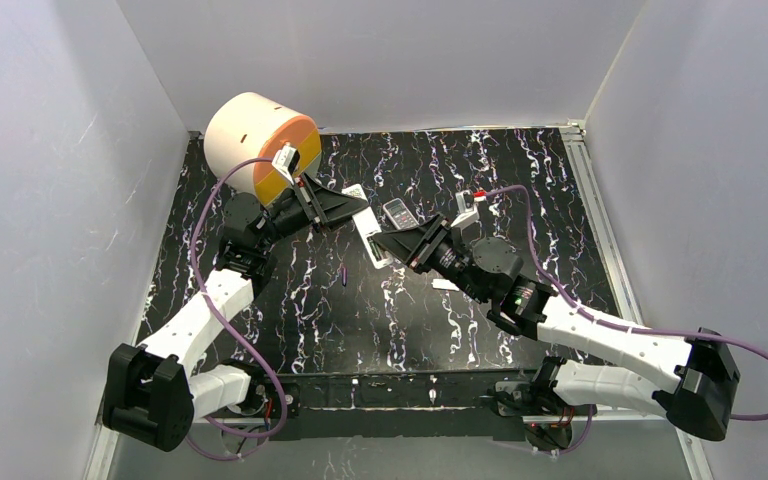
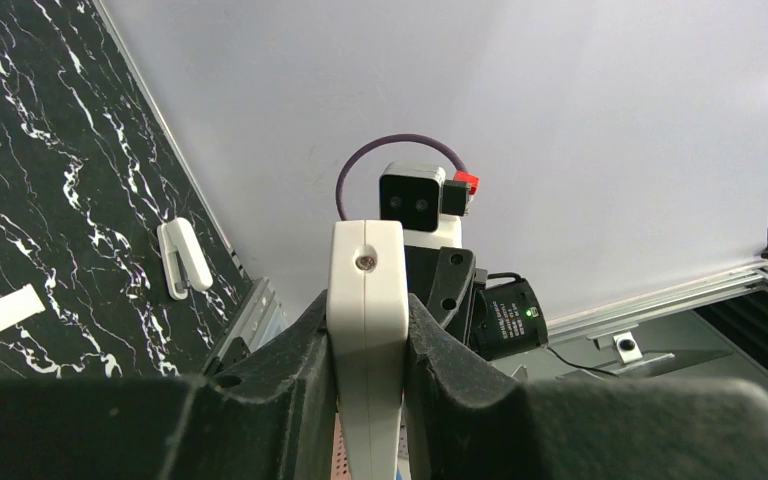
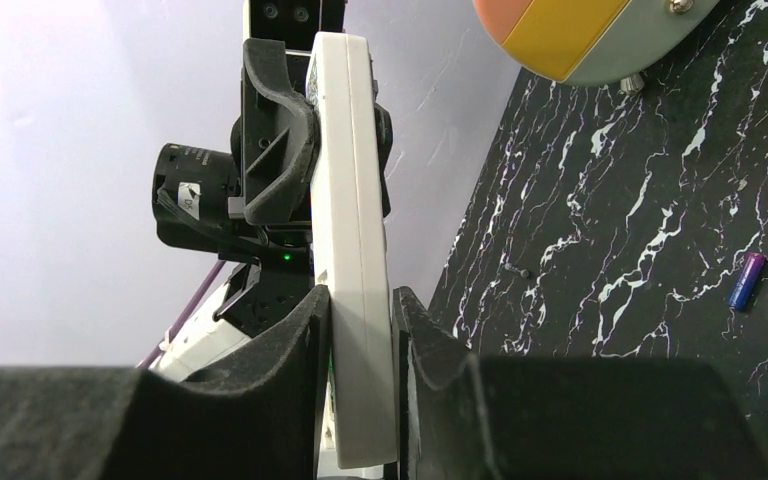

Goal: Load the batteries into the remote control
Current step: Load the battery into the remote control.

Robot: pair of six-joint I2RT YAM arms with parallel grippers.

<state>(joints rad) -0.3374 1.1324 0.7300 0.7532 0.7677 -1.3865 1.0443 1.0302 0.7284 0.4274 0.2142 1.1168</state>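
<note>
Presently noted left gripper (image 2: 368, 325) clamped tight on white remote (image 2: 366, 290), fingers (image 2: 300, 350) pressing both flat faces, remote seen edge-on at centre of left wrist view. Noted right gripper (image 3: 360, 315) closed narrow on other end of same remote, pads (image 3: 305, 330) touching both faces. Placed remote at middle of top view, held between the two grippers. Spotted purple battery (image 3: 746, 281) lying loose on black marbled table (image 3: 660, 180), right edge of right wrist view; in top view, down-left of held remote and apart from it. Could see remote's open battery compartment in top view. Logged dark remote (image 1: 398, 212) on table just above the grippers, white cover (image 1: 447, 285) down-right of them, orange-and-cream roll (image 1: 260, 140) upper left.
</note>
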